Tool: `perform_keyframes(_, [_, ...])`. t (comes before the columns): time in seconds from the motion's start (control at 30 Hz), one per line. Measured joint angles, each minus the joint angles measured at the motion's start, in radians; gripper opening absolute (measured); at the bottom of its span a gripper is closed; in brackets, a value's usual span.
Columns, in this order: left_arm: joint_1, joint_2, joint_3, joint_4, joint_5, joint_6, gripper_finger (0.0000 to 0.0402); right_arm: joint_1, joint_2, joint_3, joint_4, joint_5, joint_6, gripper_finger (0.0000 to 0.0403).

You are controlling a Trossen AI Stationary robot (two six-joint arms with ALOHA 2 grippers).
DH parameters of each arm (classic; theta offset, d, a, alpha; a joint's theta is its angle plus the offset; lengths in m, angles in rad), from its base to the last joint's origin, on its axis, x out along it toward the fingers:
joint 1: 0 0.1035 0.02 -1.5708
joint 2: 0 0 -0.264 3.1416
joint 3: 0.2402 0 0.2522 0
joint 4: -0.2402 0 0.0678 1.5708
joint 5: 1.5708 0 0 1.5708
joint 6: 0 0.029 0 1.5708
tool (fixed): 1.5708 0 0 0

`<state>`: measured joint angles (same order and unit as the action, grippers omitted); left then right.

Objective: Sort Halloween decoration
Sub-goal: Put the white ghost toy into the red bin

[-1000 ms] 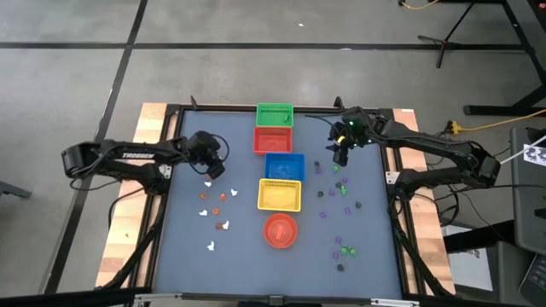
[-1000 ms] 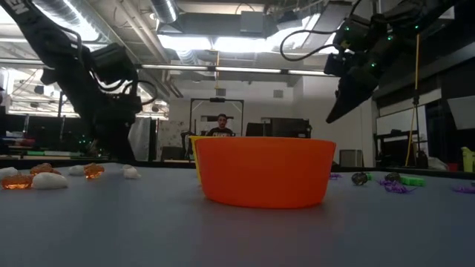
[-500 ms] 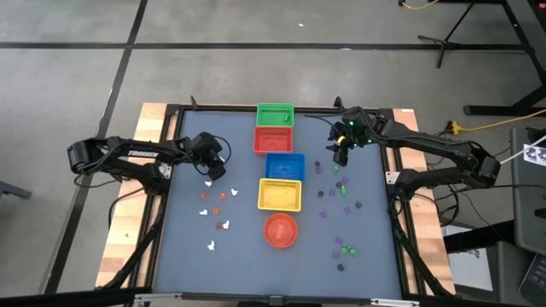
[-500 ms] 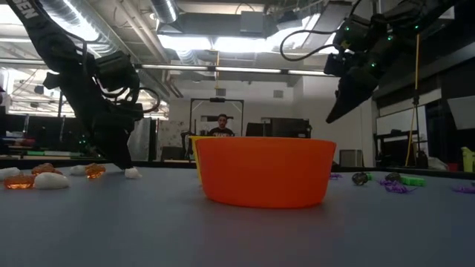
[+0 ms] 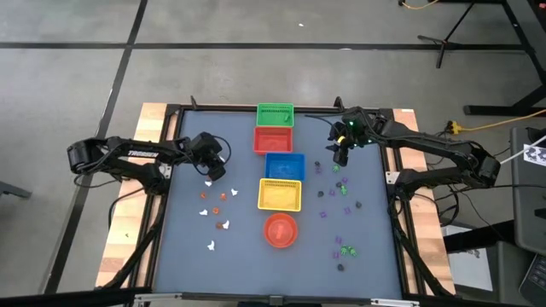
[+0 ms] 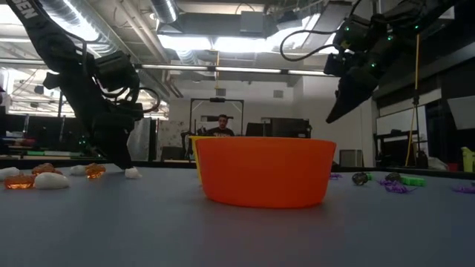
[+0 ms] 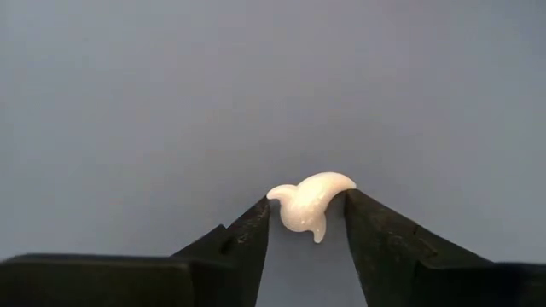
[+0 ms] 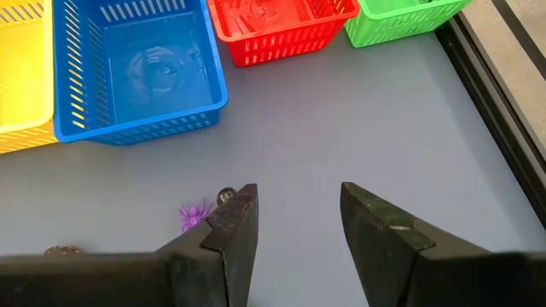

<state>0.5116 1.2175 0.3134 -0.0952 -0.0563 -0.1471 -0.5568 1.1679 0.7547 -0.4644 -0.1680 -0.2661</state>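
White trinket [image 7: 309,202] sits on the grey table [image 5: 239,256] near its left edge, w/ your left gripper [image 7: 307,223] part open around it. Right gripper [image 8: 294,213] hangs spread over the back right corner, nothing between. Person stands in the room behind. Vs 1 s ago: left arm dropped onto the trinket.

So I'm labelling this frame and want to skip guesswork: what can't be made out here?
- White trinket, left wrist view: it sits between the left gripper fingers, but whether they touch it doesn't show.
- Blue basket, right wrist view: its contents blur behind glare.
- Trinkets, high view: too small to name shapes.
- Yellow basket, low view: mostly hidden behind the orange bowl.
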Motion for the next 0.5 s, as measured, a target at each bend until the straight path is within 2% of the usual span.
perform_keyframes(0.5, [0.000,0.001,-0.001,0.000,0.000,0.000,0.0100,0.000,0.000,0.000,0.000,0.000,0.000,0.0166])
